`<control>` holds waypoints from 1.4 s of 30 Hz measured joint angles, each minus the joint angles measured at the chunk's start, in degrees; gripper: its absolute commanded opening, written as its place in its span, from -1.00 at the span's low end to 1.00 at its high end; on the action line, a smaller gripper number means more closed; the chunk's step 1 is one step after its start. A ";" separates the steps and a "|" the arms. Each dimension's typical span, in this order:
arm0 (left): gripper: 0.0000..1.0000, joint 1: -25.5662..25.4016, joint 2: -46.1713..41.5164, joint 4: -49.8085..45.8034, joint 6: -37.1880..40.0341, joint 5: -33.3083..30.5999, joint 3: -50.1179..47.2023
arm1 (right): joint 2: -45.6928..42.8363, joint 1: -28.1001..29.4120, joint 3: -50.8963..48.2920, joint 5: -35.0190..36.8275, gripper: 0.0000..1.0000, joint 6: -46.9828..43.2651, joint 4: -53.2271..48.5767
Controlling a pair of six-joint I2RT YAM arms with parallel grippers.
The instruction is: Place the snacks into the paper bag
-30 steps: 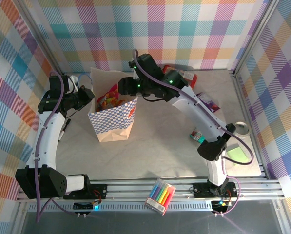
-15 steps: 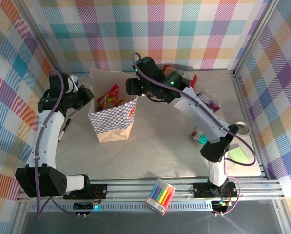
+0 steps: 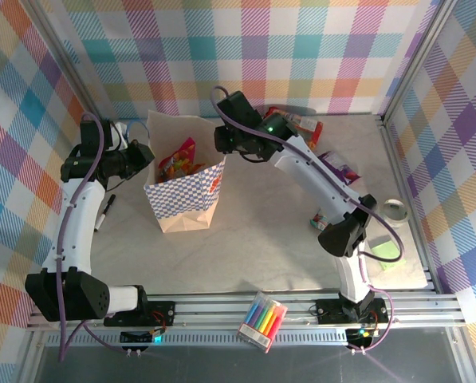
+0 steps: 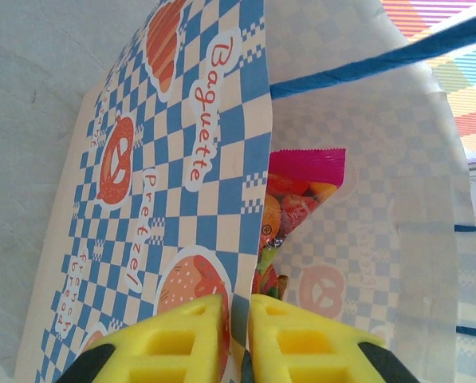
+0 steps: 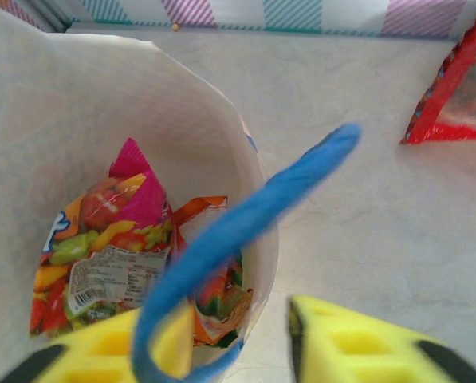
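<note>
The paper bag (image 3: 191,201) stands open left of centre, a pink-edged candy packet (image 3: 178,163) and an orange packet (image 5: 222,295) lying inside it. My left gripper (image 3: 147,153) is shut on the bag's left wall (image 4: 182,159), the paper pinched between its yellow fingers (image 4: 182,339). My right gripper (image 3: 220,140) hovers open over the bag's right rim (image 5: 257,207), one finger over the inside and one outside, with the blue cord handle (image 5: 245,219) crossing in front. Loose snacks lie to the right: a red one (image 3: 303,124), a purple one (image 3: 345,171) and a teal one (image 3: 322,220).
A clear pack of markers (image 3: 261,320) rests on the front rail. A black pen (image 3: 106,214) lies left of the bag. A tape roll (image 3: 395,210) and a green packet (image 3: 385,252) sit near the right edge. Checkered walls close the back and sides.
My right gripper has drawn back to the right, from over the bag's mouth to its right rim, and its jaws have narrowed. The left gripper keeps its hold on the bag wall.
</note>
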 measured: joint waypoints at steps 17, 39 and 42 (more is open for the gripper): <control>-0.16 0.00 -0.98 -0.66 3.43 8.76 -0.63 | 0.66 -1.86 -0.35 -0.44 -1.00 -0.74 -0.11; -0.10 0.00 -5.44 -2.62 4.66 7.52 -3.48 | -3.37 -4.31 -6.29 1.75 -1.00 -2.10 1.51; -0.10 0.00 -5.42 -2.49 4.28 7.15 -3.98 | -5.18 -4.31 -8.04 1.88 -1.00 -2.51 1.51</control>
